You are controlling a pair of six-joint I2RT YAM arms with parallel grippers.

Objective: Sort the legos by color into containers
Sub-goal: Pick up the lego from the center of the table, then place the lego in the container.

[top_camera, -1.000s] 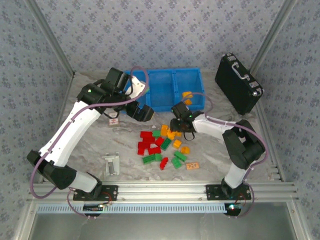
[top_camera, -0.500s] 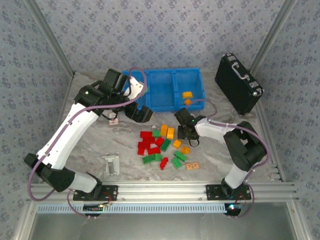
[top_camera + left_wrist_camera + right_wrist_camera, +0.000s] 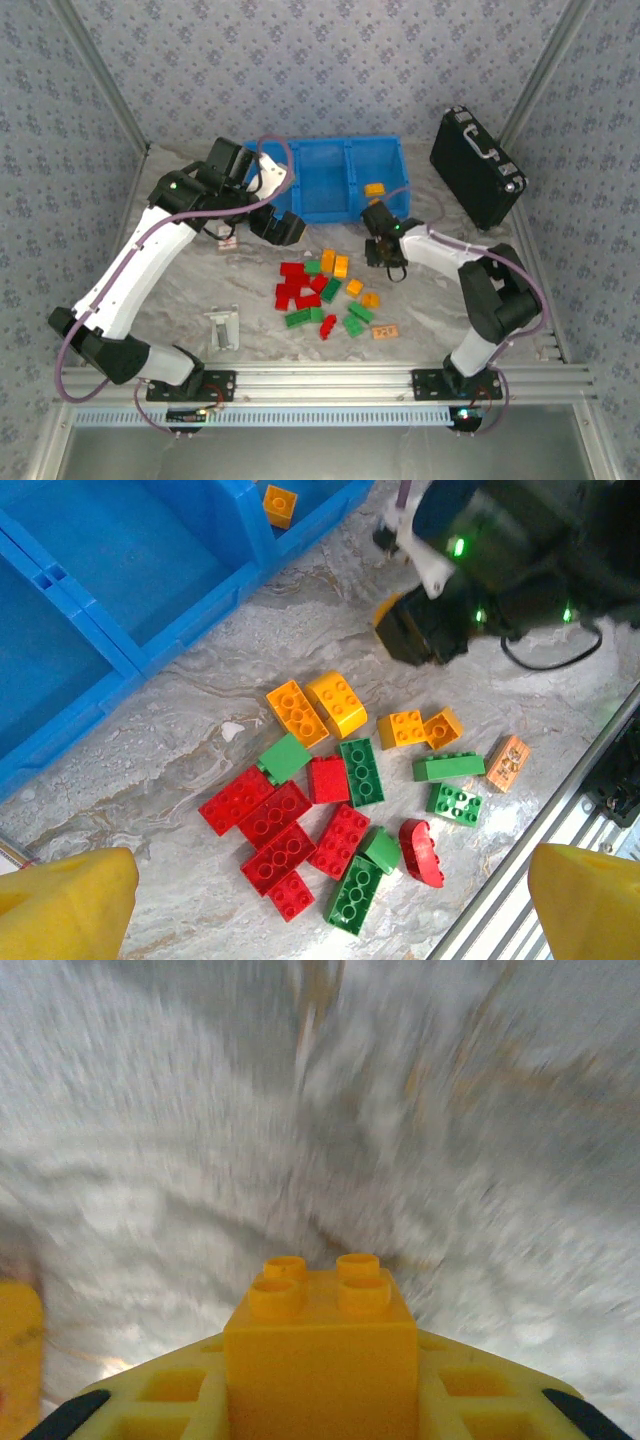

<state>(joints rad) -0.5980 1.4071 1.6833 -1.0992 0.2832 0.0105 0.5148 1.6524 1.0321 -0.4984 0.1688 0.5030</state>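
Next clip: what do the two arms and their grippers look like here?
The left arm and right arm have white link shells, black joints and black bases. A mauve cable loops along each, and green lights glow at the joints. The left gripper and right gripper have black bodies and yellow fingers.

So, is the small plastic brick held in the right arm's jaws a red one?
No, the small four-stud plastic brick between the right jaws is orange-yellow in the right wrist view.
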